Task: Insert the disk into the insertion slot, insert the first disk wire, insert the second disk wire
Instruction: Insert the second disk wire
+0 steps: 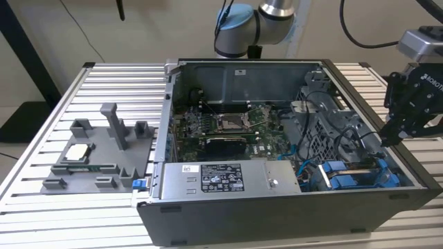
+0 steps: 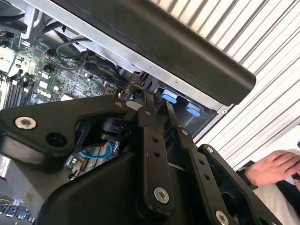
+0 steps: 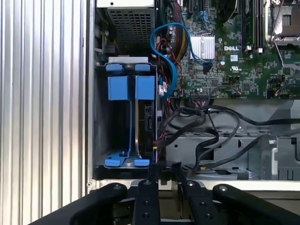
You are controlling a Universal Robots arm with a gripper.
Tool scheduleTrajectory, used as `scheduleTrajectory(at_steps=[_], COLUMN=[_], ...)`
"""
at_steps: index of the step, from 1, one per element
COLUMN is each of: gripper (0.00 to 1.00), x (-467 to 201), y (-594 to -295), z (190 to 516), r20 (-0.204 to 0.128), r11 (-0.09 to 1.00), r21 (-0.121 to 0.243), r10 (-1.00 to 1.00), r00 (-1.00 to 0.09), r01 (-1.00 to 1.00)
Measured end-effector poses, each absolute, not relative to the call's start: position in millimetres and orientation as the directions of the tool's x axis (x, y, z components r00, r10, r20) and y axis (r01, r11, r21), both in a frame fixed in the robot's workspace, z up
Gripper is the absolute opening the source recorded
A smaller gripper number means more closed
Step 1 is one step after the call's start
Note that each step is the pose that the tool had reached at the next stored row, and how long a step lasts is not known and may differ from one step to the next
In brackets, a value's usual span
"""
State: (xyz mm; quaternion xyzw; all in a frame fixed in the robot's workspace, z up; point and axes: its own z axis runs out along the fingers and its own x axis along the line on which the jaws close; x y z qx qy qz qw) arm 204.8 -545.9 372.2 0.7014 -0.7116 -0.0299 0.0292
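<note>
**Blue-framed disk seated in the corner bay, gripper close above**

Edge-on in the first wrist view, the disk [image 3: 146, 124] is seen clipped in its blue carrier. It stands in the drive bay [image 3: 99, 140] at a corner of the computer case [image 1: 277, 220]. A second blue carrier [image 3: 117, 89], apparently empty, stands just beside it.

The disk is judged dense for its size, rigid and sensitive to knocks. Its bare metal faces would be slippery and are better left untouched. Hold is best taken on the carrier's blue handle tabs, which may be expected to flex a little under pressure. The disk appears pushed home, so insertion is judged done. Whether any wire is plugged into it cannot be made out.

A blue cable [image 3: 166, 51] and black cables [image 3: 213, 119] lie loose between the bay and the motherboard [image 3: 234, 61]. They are taken to be pliant and better gripped at the plug than along the cord.

The gripper [image 1: 387, 139] is seen over the case wall on the exterior view's right, above the bay and apart from the disk. The disk lies lower and toward the exterior view's left of it. In the first wrist view the disk's end with the smaller tabs is nearest the gripper. The gripper is partly open, and nothing is held.
</note>
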Motion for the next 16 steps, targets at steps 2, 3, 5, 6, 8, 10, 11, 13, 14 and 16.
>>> scheduleTrajectory(at_steps=[2,3,5,6,8,10,11,13,14,16], gripper=[0.27,0.27,0.27,0.24,0.18,0.16,0.16,0.16,0.16,0.16], x=[205.0,205.1,205.3,205.3,205.4,205.4,205.4,205.4,205.2,202.3], y=[-546.2,-546.6,-547.3,-547.4,-547.3,-547.3,-547.4,-547.4,-547.4,-547.4], z=[369.5,369.4,369.2,369.2,369.2,369.2,369.2,369.1,369.2,369.2], r20=[-0.083,-0.086,-0.09,-0.091,-0.091,-0.091,-0.091,-0.091,-0.091,-0.091], r11=[0.007,0.007,0.007,0.007,0.007,0.007,0.007,0.007,0.007,0.007], r21=[0.085,0.085,0.085,0.085,0.085,0.085,0.085,0.085,0.084,0.084], r10=[-0.996,-0.996,-0.996,-0.996,-0.996,-0.996,-0.996,-0.996,-0.996,-0.996], r00=[-0.015,-0.015,-0.015,-0.015,-0.015,-0.015,-0.015,-0.015,-0.015,-0.015], r01=[-0.996,-0.996,-0.996,-0.996,-0.996,-0.996,-0.996,-0.996,-0.996,-0.996])
